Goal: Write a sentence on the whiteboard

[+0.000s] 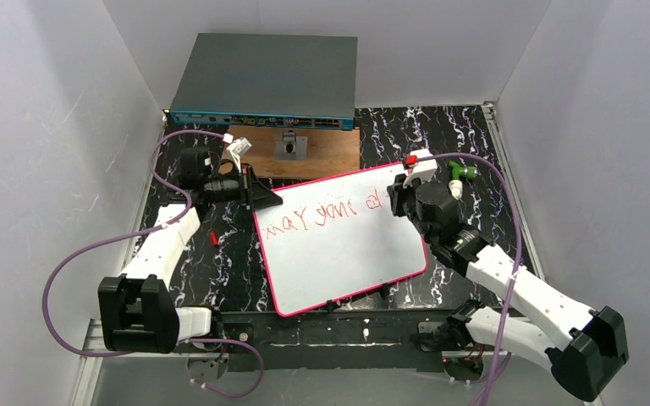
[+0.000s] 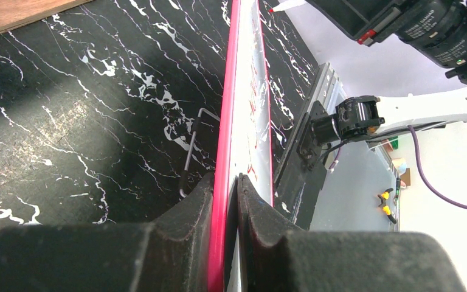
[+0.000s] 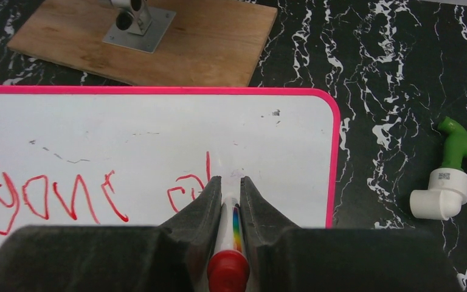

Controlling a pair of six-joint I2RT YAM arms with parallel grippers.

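The whiteboard (image 1: 338,254), white with a pink-red rim, lies tilted on the black marbled table. Red scrawled words of the sentence (image 1: 322,211) run across its upper part. My left gripper (image 1: 262,196) is shut on the board's upper left edge; in the left wrist view its fingers (image 2: 200,201) clamp the pink rim (image 2: 231,91). My right gripper (image 3: 230,179) is over the board's upper right part, shut on a white marker (image 3: 230,219) with a rainbow stripe and red end cap. The marker's tip is hidden between the fingers, just right of the last red letters (image 3: 185,188).
A brown wooden board (image 1: 322,152) with a metal fitting lies behind the whiteboard, and a grey box (image 1: 267,76) behind that. A green and white pipe fitting (image 3: 447,182) lies right of the whiteboard. A small red piece (image 1: 212,238) lies to its left. White walls enclose the table.
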